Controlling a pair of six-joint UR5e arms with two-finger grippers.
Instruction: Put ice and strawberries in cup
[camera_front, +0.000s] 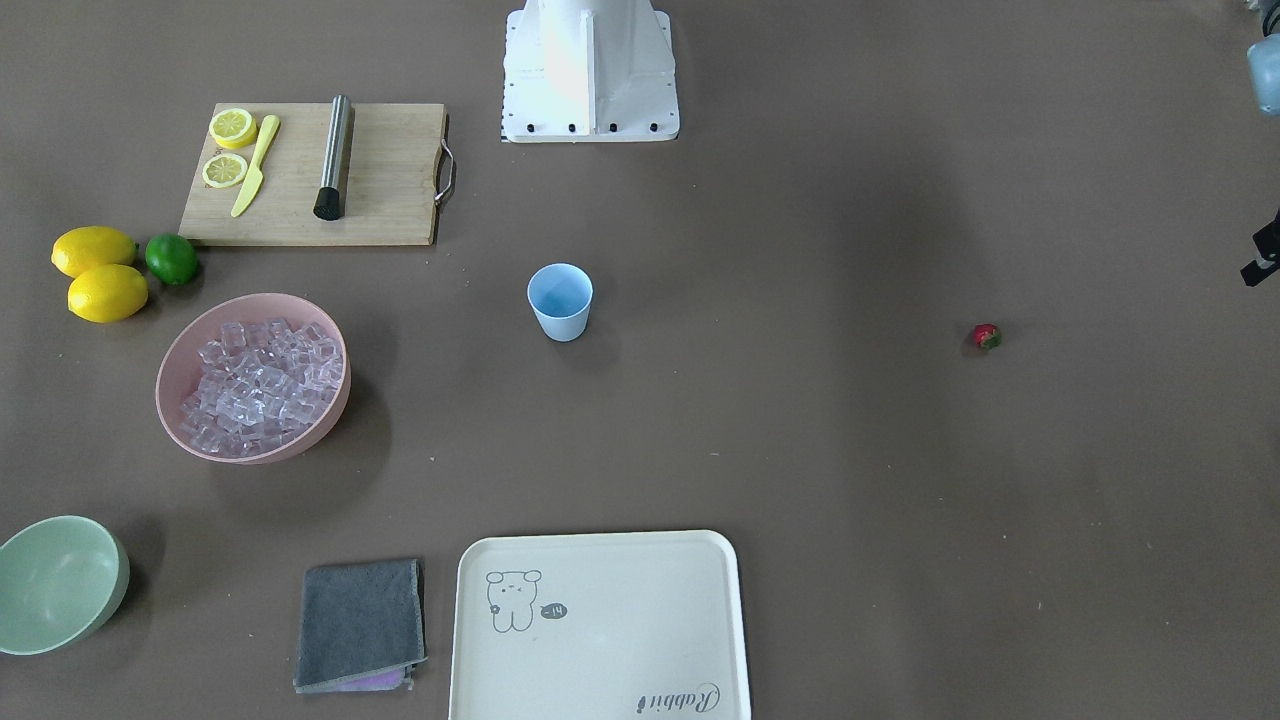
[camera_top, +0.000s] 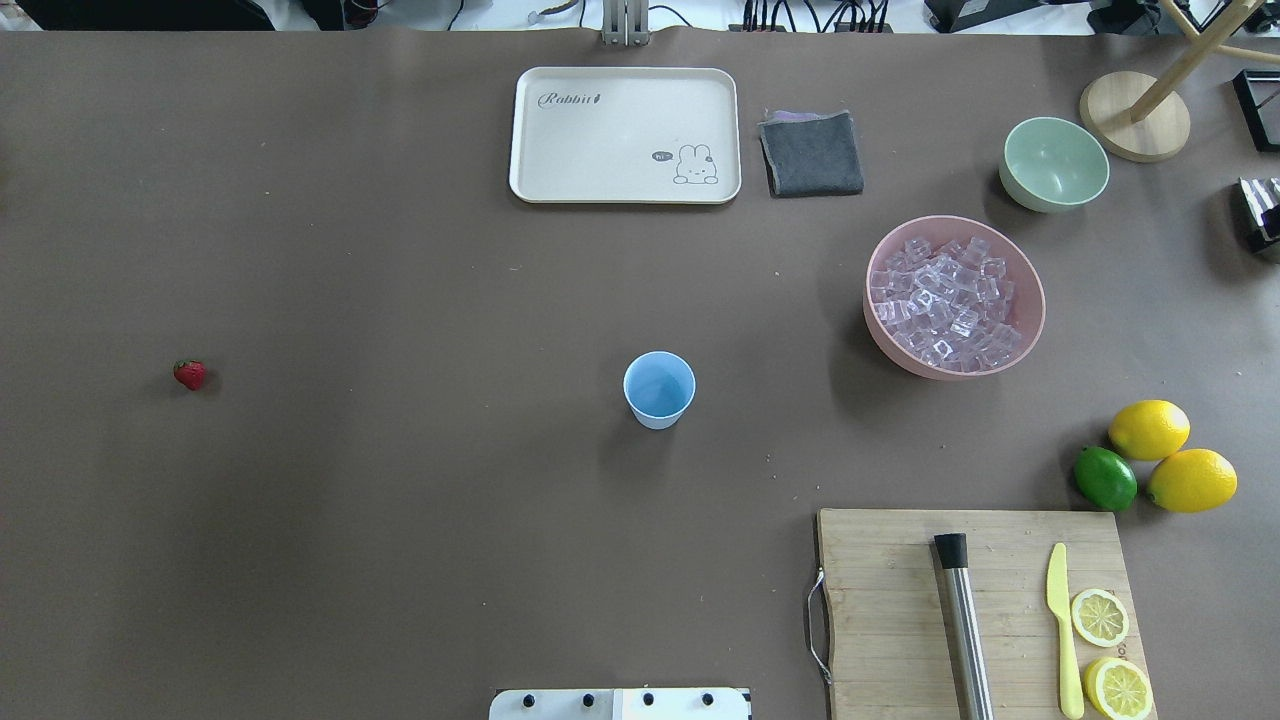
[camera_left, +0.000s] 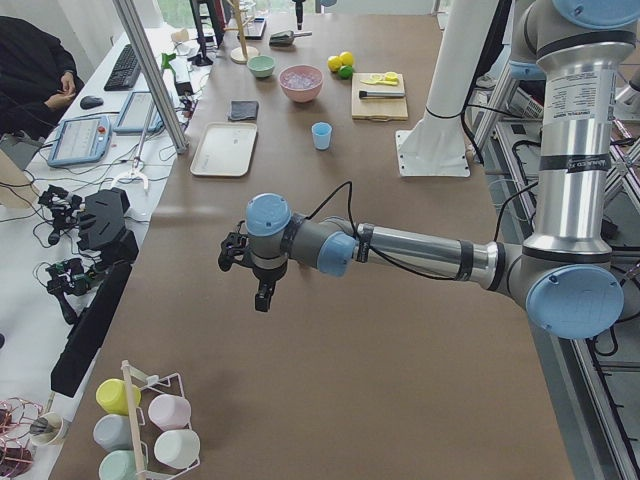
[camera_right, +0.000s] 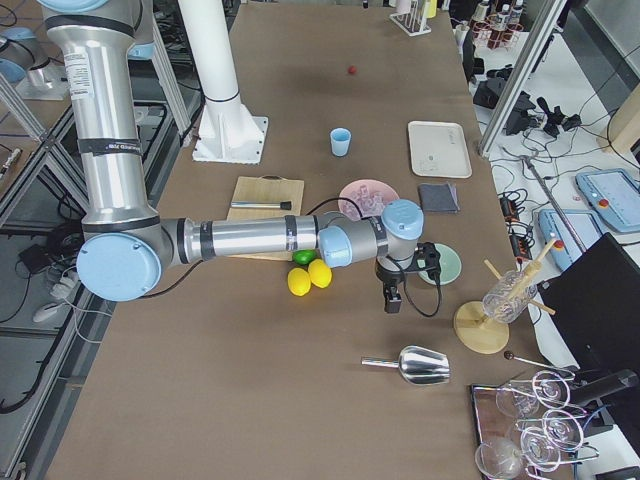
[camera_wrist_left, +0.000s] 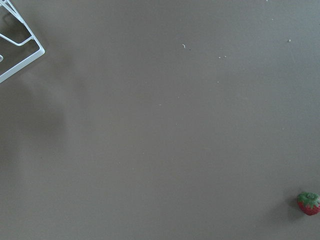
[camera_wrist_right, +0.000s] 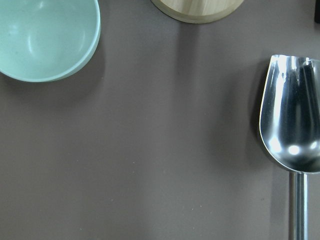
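Observation:
The light-blue cup (camera_top: 659, 390) stands upright and empty at the table's middle. The ice (camera_top: 945, 300) fills a pink bowl (camera_top: 1041, 300) to the cup's right. One strawberry (camera_top: 189, 374) lies alone far left; it also shows in the left wrist view (camera_wrist_left: 309, 203) at the lower right. My left gripper (camera_left: 262, 295) hangs above bare table beyond the strawberry, far from the cup. My right gripper (camera_right: 392, 298) hangs near the pale-green bowl (camera_right: 444, 264). I cannot tell whether either gripper is open or shut.
A metal scoop (camera_wrist_right: 290, 125) lies on the table under the right wrist camera. A cutting board (camera_top: 975, 610) holds a muddler, a yellow knife and lemon halves. Two lemons and a lime (camera_top: 1105, 478), a cream tray (camera_top: 625, 135), a grey cloth (camera_top: 812, 153) and a wooden stand (camera_top: 1135, 115) stand around.

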